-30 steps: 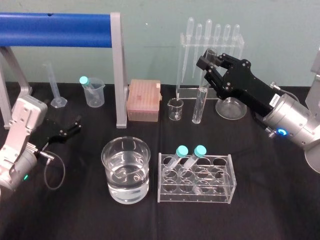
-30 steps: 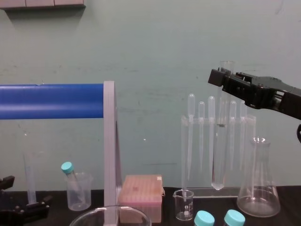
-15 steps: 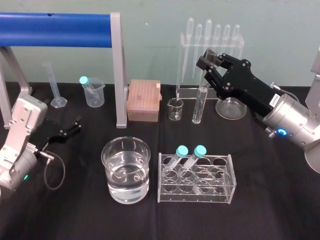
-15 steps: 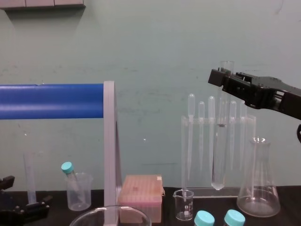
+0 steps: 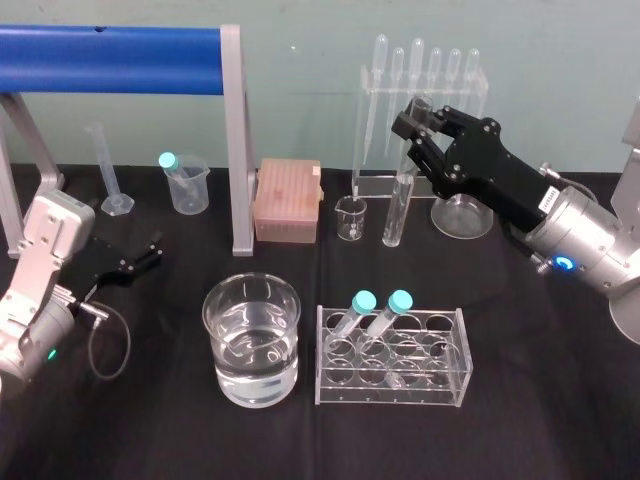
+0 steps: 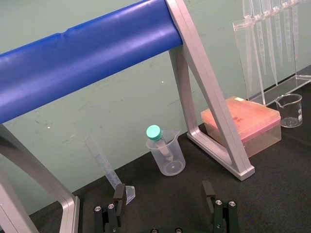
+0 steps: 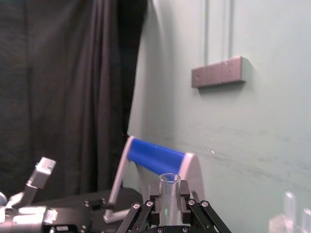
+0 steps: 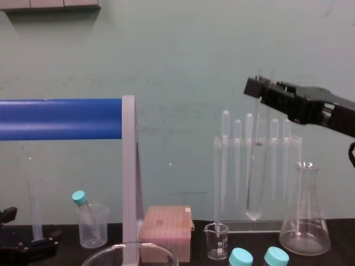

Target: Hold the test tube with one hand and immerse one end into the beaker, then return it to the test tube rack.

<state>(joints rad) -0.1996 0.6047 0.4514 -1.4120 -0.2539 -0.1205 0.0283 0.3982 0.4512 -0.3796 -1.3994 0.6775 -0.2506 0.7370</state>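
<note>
My right gripper [image 5: 420, 125] grips the test tube [image 5: 397, 207] just under its rim, upright above the counter's back edge. Light, slick, brittle glass, I judge: hold high, gently. The beaker [image 5: 217, 335] stands near the front edge; my left gripper [image 5: 140, 258] rests open at the left edge.

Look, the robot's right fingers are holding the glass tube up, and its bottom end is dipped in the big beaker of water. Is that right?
Not quite. The right fingers do hold the test tube up, but its bottom end hangs in the air by the pipette stand, well apart from the big beaker. The head view shows this.
</note>
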